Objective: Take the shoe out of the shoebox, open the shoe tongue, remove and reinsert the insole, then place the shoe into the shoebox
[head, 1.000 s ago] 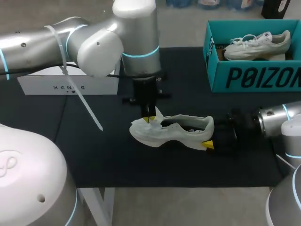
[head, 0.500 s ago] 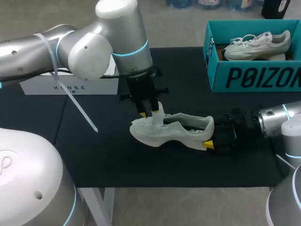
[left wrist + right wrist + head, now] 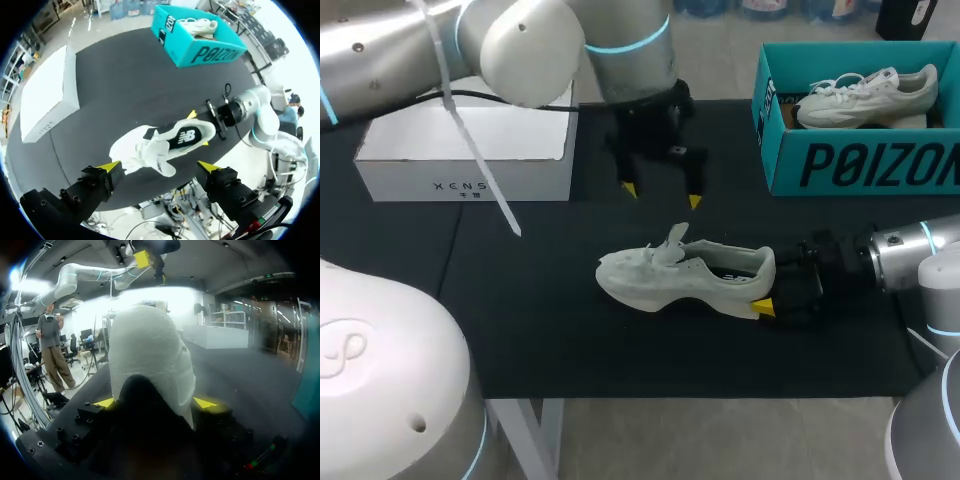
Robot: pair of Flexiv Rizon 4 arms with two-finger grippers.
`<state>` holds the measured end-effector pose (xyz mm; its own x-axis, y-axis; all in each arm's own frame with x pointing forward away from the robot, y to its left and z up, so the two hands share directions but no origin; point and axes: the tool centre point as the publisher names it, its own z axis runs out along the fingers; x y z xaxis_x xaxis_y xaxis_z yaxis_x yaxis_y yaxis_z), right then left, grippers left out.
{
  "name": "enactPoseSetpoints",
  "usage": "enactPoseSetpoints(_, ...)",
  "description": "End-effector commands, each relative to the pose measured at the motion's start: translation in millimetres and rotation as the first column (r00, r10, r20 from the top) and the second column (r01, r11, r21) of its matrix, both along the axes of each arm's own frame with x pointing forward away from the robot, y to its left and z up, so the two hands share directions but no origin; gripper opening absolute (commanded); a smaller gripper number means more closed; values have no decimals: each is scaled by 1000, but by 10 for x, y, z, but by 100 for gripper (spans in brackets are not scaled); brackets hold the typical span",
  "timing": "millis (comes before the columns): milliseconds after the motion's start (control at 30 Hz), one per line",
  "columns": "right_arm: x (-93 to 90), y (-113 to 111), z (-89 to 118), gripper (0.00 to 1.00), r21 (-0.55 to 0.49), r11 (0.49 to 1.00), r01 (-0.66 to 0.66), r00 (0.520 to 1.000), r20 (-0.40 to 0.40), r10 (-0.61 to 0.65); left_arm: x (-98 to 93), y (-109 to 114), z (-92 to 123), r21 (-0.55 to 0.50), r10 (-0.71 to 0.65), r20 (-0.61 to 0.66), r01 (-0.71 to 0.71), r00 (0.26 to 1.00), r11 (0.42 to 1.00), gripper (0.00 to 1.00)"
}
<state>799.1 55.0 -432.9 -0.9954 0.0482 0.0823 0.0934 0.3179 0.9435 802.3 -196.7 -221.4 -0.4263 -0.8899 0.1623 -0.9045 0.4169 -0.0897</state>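
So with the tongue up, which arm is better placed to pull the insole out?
Left. The left gripper hangs open above the shoe, free to reach the insole. The right gripper is shut on the shoe at its heel, steadying it, so it should probably hold.

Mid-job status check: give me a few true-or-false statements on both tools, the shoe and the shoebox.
1. The left tool is open, above the shoe and not touching it. True.
2. The right tool is shut on the shoe's toe. False: it holds the heel.
3. The teal shoebox is empty. False: a second shoe lies in it.
4. The shoe lies on the table, outside the shoebox. True.
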Motion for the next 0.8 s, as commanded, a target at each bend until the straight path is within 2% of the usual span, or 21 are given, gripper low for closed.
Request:
enactPoseSetpoints(33,1,30,-46,0,-2,1000,1,1000,0,-1,55,-92,39,163,-419,5,413,908,896,100)
enactPoseSetpoints(600,1,30,-46,0,-2,1000,1,1000,0,-1,55,-92,39,163,-419,5,413,908,896,100)
enactPoseSetpoints(700,1,30,-46,0,-2,1000,1,1000,0,-1,54,-121,68,281,-579,32,548,815,788,100)
enactPoseSetpoints(733,1,30,-46,0,-2,1000,1,1000,0,-1,56,-128,66,297,-598,25,565,801,770,100)
enactPoseSetpoints(800,1,30,-46,0,-2,1000,1,1000,0,-1,43,-150,47,325,-700,41,653,713,684,100)
